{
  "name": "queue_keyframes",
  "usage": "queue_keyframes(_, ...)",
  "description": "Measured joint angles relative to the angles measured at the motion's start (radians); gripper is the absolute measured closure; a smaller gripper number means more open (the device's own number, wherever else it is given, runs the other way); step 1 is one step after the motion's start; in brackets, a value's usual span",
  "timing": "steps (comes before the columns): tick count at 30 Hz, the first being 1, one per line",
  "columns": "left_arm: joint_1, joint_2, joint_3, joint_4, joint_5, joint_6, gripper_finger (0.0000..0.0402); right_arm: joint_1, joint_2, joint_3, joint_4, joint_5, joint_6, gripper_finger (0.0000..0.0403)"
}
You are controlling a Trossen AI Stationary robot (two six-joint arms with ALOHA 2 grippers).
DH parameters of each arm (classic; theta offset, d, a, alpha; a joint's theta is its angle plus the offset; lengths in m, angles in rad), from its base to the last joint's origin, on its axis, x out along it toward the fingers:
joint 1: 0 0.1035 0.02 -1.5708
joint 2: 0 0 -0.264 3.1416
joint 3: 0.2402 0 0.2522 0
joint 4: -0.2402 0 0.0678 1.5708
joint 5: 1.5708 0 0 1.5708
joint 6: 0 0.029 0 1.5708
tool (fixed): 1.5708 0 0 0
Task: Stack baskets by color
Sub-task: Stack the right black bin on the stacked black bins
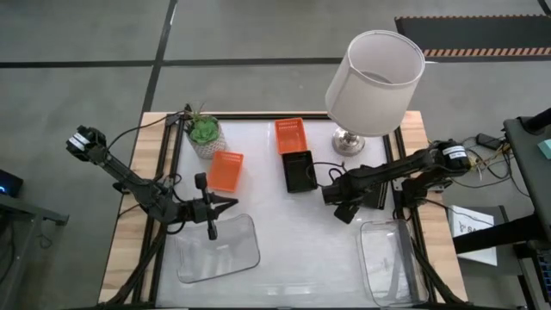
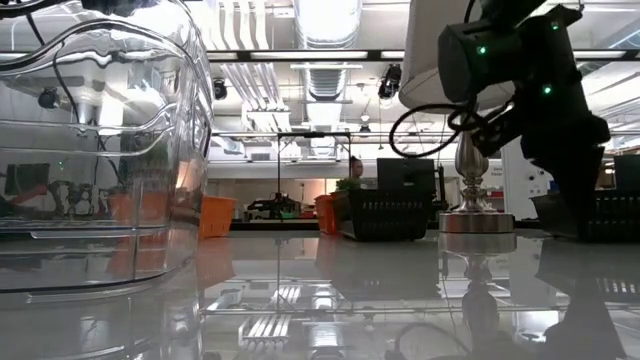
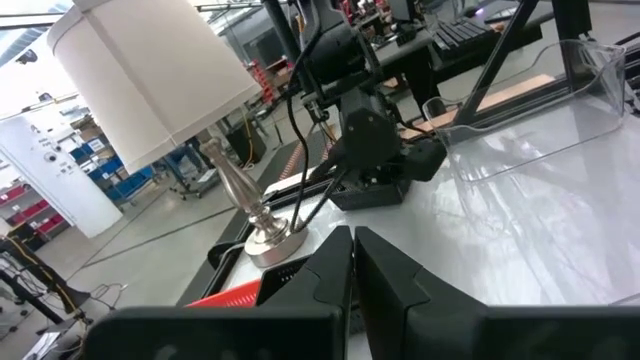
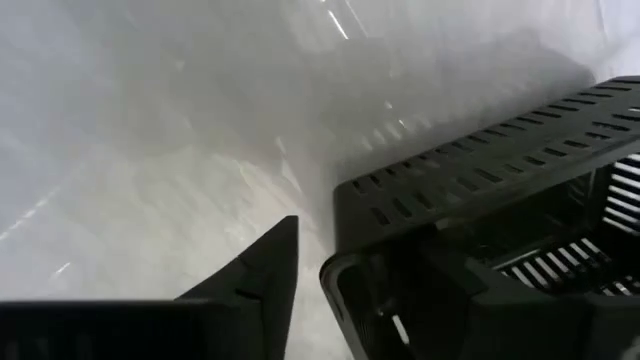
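Observation:
Two orange baskets (image 1: 291,134) (image 1: 226,170) and a black basket (image 1: 299,170) stand on the white table by their bottoms. A second black basket (image 4: 500,150) stands under my right gripper (image 4: 365,240), which points down, open. One of its fingers (image 4: 260,275) is outside the basket's end wall (image 4: 400,215) and the other is inside. Two clear trays (image 1: 218,250) (image 1: 392,263) sit near the front edge. My left gripper (image 1: 225,205) hangs level and shut over the left tray's far edge, with nothing in it. My right gripper comes from above with the second black basket's perforated end wall (image 4: 400,215) between its fingers. I cannot tell whether either finger touches the wall. The basket stands flat on the table.
A white lampshade on a metal foot (image 1: 374,82) stands at the far right, close behind my right arm. A green potted plant (image 1: 205,133) is at the far left. Bare table lies between the two clear trays.

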Motion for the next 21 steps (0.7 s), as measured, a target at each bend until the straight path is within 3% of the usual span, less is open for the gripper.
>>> queue_keyframes(11,0.000,0.000,0.000,-0.028,0.000,0.023,0.0402,0.003,0.022,0.000,0.009,-0.010,0.020,0.0385)
queue_keyframes(21,0.000,-0.002,0.000,-0.028,0.000,0.101,0.0402,0.063,0.022,0.109,0.011,0.001,-0.007,0.0394)
